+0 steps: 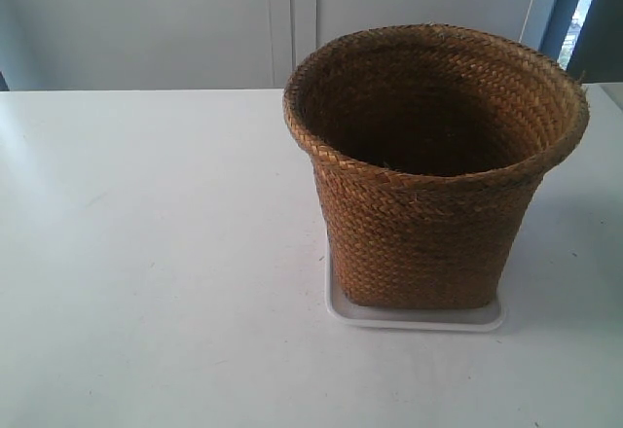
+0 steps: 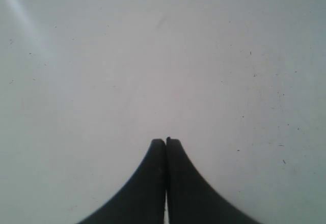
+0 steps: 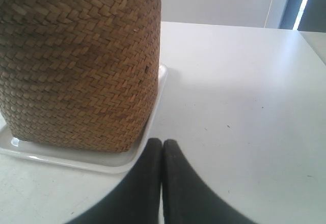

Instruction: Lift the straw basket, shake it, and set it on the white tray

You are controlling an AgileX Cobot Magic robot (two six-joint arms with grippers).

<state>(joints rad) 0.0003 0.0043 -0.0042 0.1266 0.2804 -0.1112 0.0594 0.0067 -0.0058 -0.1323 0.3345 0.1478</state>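
Left gripper [image 2: 166, 141]: two matte black fingers [image 2: 145, 188], plain, no markings or screws showing. Each finger broad at base, sweeping in smooth concave curve to narrow tip; pair forms flared, horn-like outline. Thin straight seam runs between them. One tip rounded, other with slightly squarer corner and small nub.

Right gripper [image 3: 162, 142]: same black pair of fingers [image 3: 142, 188], same flared shape with hairline seam. Both tips softly rounded; surface dull, faintly grainy, slight grey sheen along upper edges. Bases cut off by frame edge.
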